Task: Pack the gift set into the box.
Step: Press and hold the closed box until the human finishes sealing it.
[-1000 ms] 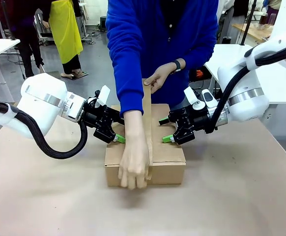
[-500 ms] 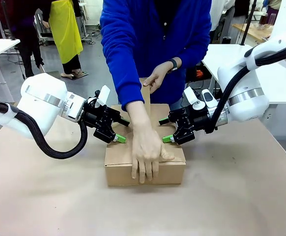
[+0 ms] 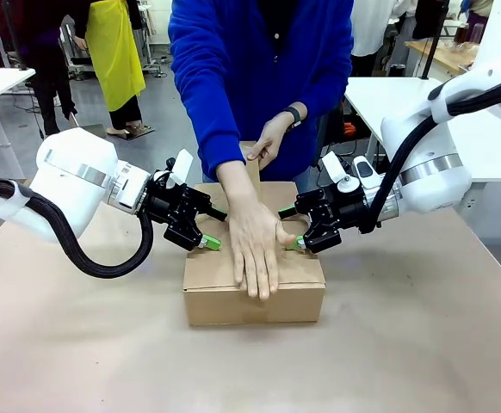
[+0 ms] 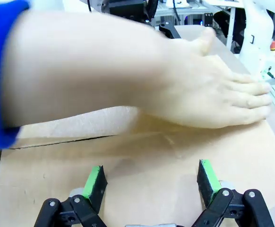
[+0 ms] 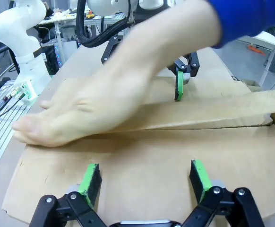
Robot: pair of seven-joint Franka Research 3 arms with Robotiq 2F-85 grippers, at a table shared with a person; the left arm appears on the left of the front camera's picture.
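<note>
Box (image 3: 252, 288): table centre, flaps folded shut, long axis front–back. Left gripper (image 3: 206, 229) and right gripper (image 3: 292, 228), jaws spread, empty, flank the lid. Person's hand (image 3: 256, 248) presses the seam between them.

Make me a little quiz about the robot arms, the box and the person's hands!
1. True or false: the flaps of the box are folded down.
2. What presses flat on the box top? A) the person's hand B) the left gripper C) a book
3. Are the right gripper fingers apart or pinched together?

Key:
1. True. The top lies flat.
2. A. The palm lies across the middle, while the other hand holds a brown strip at the far edge.
3. Apart. Both grippers have their green pads spread, resting low over the cardboard and gripping nothing.
</note>
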